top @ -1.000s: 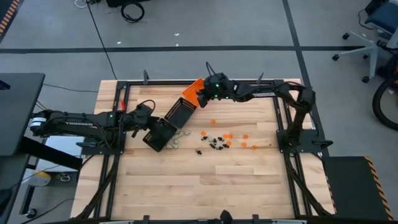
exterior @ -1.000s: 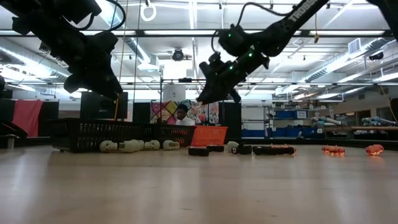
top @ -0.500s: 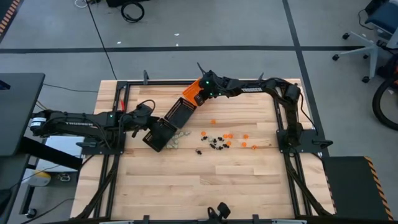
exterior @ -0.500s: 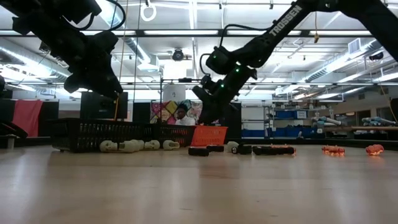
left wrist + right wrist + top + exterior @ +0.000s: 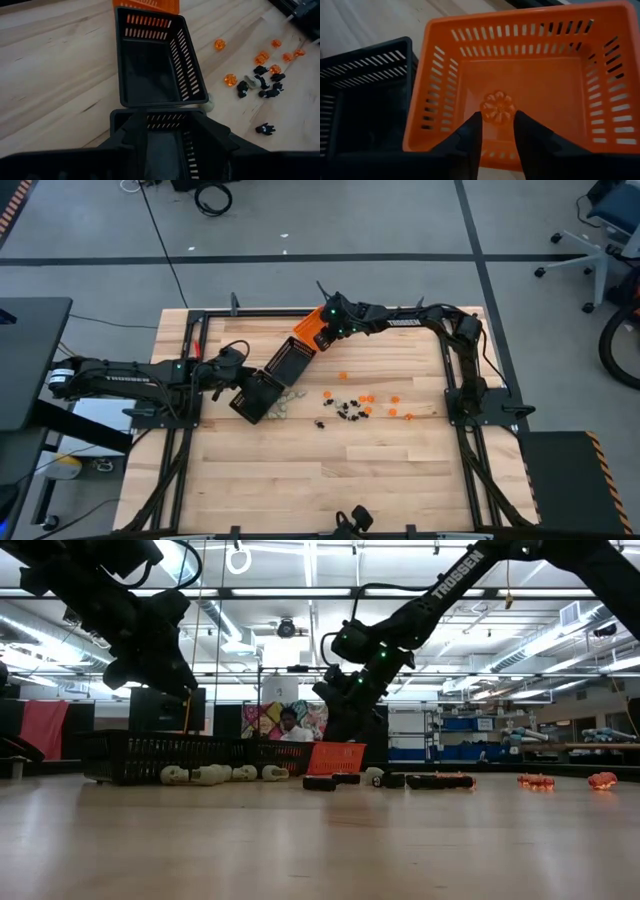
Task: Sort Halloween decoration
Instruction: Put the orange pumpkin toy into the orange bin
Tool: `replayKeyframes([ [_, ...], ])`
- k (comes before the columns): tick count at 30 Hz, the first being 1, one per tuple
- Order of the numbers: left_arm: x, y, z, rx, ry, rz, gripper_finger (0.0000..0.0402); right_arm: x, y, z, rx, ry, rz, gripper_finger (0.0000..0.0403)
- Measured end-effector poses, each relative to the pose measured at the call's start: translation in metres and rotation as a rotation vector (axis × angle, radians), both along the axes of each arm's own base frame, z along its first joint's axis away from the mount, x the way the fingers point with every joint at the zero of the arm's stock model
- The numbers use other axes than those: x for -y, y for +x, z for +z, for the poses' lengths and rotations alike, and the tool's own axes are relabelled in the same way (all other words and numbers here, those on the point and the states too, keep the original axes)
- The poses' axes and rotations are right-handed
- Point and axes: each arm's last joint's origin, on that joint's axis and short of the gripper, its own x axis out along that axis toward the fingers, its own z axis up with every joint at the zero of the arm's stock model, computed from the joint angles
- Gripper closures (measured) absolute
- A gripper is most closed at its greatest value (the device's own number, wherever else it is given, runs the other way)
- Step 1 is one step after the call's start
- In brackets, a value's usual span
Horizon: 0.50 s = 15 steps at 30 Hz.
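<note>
The right arm is extended across the far edge of the table, with the right gripper [image 5: 322, 328] positioned above the orange tray [image 5: 307, 326]. In the right wrist view, an orange trinket [image 5: 498, 107] is seen just ahead of the parted fingertips [image 5: 472, 125], inside the tray; whether contact remains cannot be told. The left gripper [image 5: 243, 387] is positioned low over the nearer black tray [image 5: 155, 60]; it is partly open. Loose trinkets [image 5: 352, 406] are scattered at mid-table.
</note>
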Motion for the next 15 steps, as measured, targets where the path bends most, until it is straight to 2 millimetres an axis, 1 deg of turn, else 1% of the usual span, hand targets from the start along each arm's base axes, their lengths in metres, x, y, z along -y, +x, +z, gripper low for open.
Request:
replayKeyframes([
  [10,0.000,0.000,0.000,0.000,0.000,0.000,0.0276,0.000,-0.001,0.001,0.013,0.031,0.011,0.0231],
  [12,0.000,0.000,0.000,0.000,0.000,0.000,0.0276,0.000,0.000,0.005,0.003,0.034,0.021,0.0227],
  [15,0.000,0.000,0.000,0.000,0.000,0.000,0.0276,-0.002,0.006,0.016,-0.010,0.004,0.071,0.0226],
])
